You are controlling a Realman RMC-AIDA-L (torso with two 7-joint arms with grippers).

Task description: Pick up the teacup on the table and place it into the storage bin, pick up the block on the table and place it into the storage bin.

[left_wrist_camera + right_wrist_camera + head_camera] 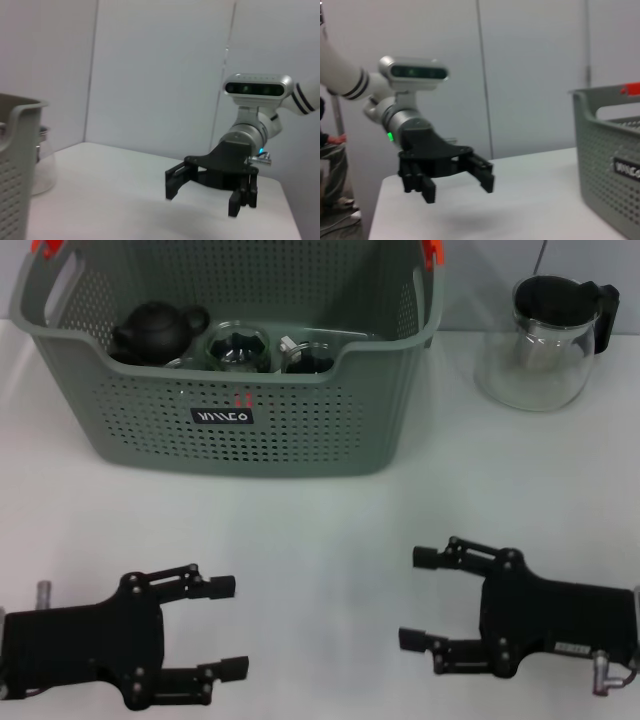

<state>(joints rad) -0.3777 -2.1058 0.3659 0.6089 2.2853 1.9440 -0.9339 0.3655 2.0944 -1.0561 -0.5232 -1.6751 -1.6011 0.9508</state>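
Note:
The storage bin [300, 430], a grey perforated basket with a black label and orange clips, stands at the back centre of the white table. Inside it I see a black teapot [155, 330] and two glass teacups [240, 348] side by side. No block shows in any view, and no teacup stands on the table. My left gripper [230, 627] is open and empty at the front left. My right gripper [414, 598] is open and empty at the front right. The left wrist view shows the right gripper [202, 197]. The right wrist view shows the left gripper [457, 189].
A glass pitcher [545, 340] with a black lid stands at the back right, beside the bin. The bin's wall also shows in the left wrist view [15, 165] and in the right wrist view [610, 165]. White table [320, 530] lies between the grippers and the bin.

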